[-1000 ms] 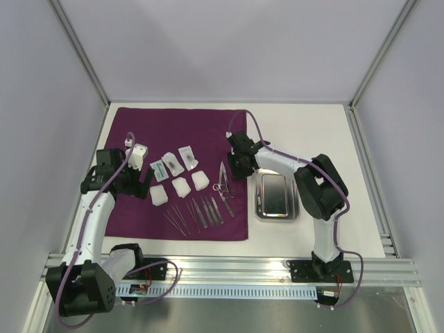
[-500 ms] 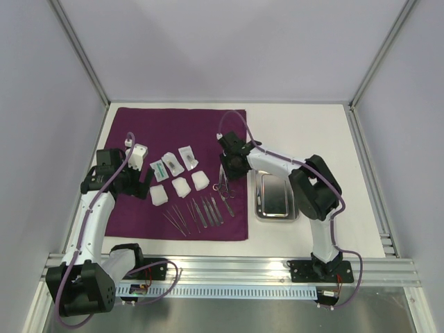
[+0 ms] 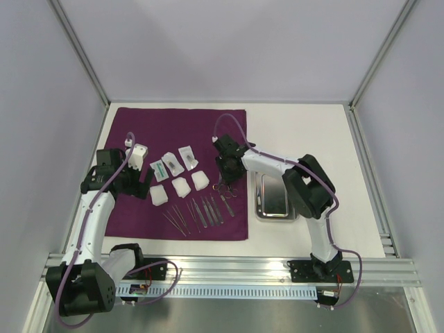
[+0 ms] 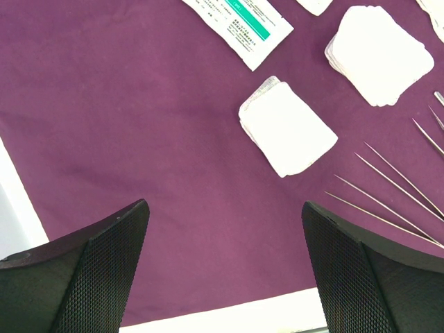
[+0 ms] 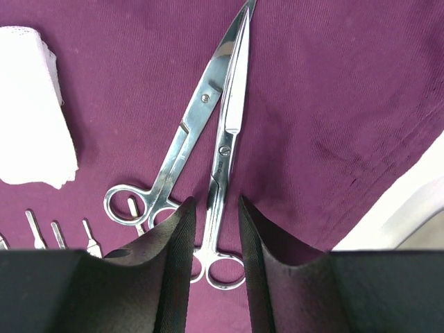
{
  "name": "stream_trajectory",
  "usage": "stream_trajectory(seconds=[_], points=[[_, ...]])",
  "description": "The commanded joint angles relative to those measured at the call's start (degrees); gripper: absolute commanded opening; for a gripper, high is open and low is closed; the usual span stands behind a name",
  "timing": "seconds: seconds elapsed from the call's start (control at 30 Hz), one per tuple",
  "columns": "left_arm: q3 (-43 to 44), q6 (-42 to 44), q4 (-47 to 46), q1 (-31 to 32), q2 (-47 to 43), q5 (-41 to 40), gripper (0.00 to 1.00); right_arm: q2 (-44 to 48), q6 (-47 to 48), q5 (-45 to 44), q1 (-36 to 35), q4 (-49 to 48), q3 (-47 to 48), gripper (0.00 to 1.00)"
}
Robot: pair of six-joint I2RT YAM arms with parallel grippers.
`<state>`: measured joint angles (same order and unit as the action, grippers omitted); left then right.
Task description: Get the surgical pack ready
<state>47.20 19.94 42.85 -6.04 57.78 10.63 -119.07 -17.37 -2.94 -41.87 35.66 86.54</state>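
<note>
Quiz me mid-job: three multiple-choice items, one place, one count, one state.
1. Where does the tray sit? A on the table, right of the cloth; B on the cloth; C under the cloth.
2. How many gauze squares lie on the cloth? A one; B five; C three.
3. How is the left gripper? A shut tight; B open, holding nothing; C out of view.
Answers: A, the top view shows it on white table beyond the cloth's edge; C, three white squares lie side by side; B, its wrist view shows it spread wide over bare cloth.
</note>
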Motion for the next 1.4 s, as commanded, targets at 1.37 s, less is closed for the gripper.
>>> stream_trajectory(seconds=[1.37], points=[[0.3,1.1,-0.9,-0.3,0.1,0.3,1.0,7.0,-2.8,2.1,1.0,-9.5,-7.1,0.01]])
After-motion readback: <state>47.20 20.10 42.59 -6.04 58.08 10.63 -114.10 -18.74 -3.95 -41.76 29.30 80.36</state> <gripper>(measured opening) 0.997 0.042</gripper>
